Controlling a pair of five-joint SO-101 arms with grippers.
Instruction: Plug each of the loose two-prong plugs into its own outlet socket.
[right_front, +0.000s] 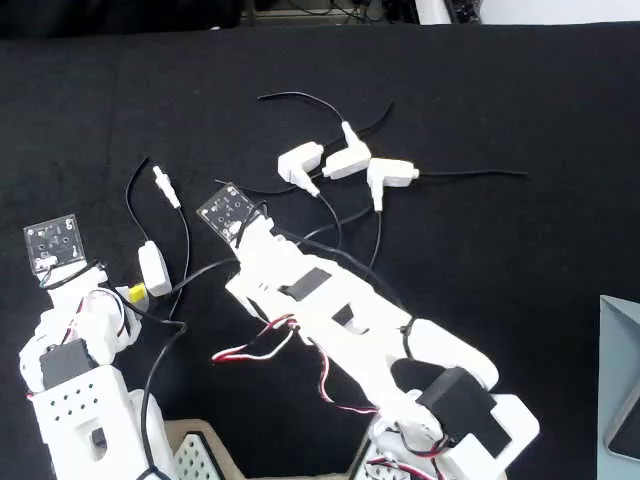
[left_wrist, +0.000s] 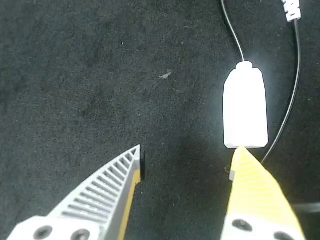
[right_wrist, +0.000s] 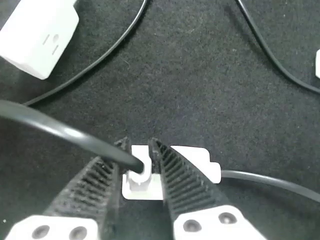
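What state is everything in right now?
Left gripper: fingers open, empty.
Right gripper: fingers shut on plug.
Plug: held at the table, plugged in.
Other socket: slots empty.
Small plug: lying loose, unplugged.

My table (right_front: 520, 330), black cloth top: 3 white angled plugs (right_front: 347, 160) bunched close at mid-far; white block (right_front: 153, 266) & small white plug (right_front: 165, 186) on left side; black cables (right_front: 470, 174) trail across.
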